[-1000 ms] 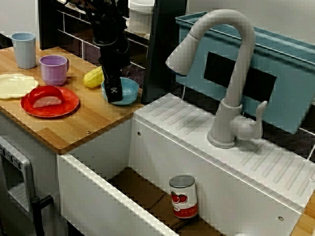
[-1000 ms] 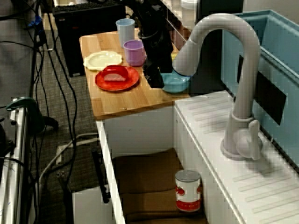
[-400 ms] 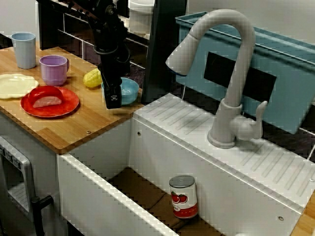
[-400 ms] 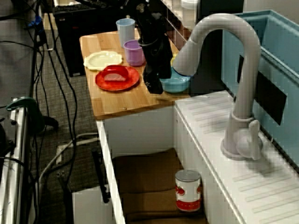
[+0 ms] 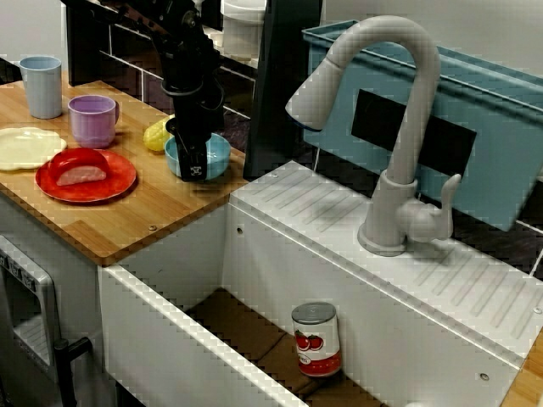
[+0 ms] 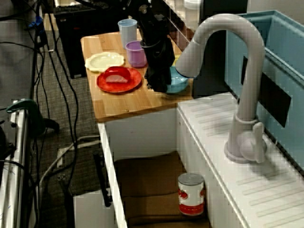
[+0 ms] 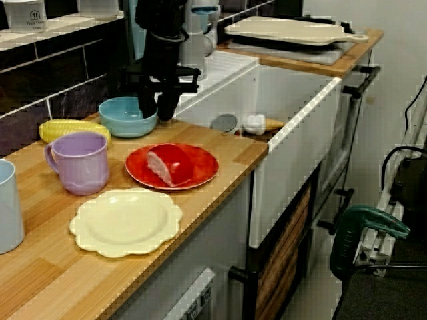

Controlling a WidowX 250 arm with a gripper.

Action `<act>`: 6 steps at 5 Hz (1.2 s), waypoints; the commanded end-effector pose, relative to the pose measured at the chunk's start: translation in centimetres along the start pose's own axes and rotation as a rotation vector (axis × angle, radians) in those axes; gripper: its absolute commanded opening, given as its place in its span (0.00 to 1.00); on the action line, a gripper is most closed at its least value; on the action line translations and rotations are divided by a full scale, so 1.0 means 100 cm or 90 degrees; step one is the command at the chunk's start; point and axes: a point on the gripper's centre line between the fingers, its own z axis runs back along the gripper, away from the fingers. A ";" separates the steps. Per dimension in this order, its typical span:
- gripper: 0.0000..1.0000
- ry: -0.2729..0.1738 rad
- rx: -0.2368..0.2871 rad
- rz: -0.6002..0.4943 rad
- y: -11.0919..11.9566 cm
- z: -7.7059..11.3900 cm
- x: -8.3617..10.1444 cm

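Observation:
My black gripper hangs from the arm at the counter's back. Its fingers close over the near rim of a light blue bowl on the wooden counter. The view along the counter shows the gripper with one finger inside the bowl and one outside. In the high side view the gripper hides the bowl's left half. A yellow corn cob lies just left of the bowl, touching or nearly touching it.
A red plate with a pink-red piece, a purple mug, a pale yellow plate and a blue cup stand left of the bowl. Right of the counter are the white sink, its tall faucet, and a tomato can inside.
The gripper dipped forward off the bowl's front, then came back onto its rim. The bowl now sits a little further left, closer to the corn.

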 end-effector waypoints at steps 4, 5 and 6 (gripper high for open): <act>0.00 -0.018 -0.044 -0.006 -0.023 0.060 -0.007; 0.00 -0.021 -0.043 -0.009 -0.031 0.063 -0.011; 0.00 -0.019 -0.041 -0.010 -0.040 0.063 -0.015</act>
